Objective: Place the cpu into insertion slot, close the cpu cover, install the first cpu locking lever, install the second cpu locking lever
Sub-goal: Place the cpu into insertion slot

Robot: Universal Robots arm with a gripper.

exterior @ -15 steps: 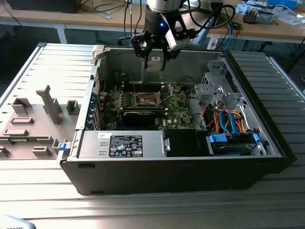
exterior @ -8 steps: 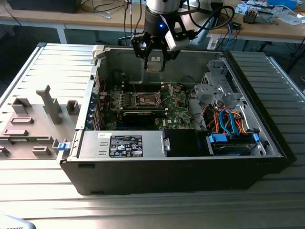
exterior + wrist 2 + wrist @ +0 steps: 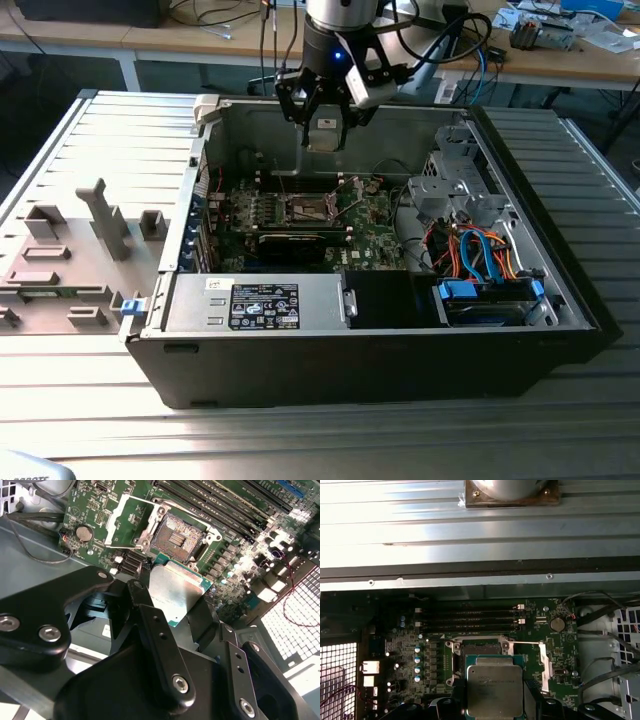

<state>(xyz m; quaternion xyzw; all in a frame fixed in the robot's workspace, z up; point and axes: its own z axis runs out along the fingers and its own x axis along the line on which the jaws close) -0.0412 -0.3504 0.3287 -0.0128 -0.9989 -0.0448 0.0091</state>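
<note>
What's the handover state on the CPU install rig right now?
Gripper: shut on the cpu, held up inside the open case.
Socket: empty, contacts exposed; the cpu hangs above it, not touching.
Cpu cover: flipped open beside the socket.
Done: cpu is in the grip. Not done: seating, cover closing, either locking step.

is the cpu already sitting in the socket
No, in the second wrist view the gripper holds the cpu clear of the bare socket.
</note>
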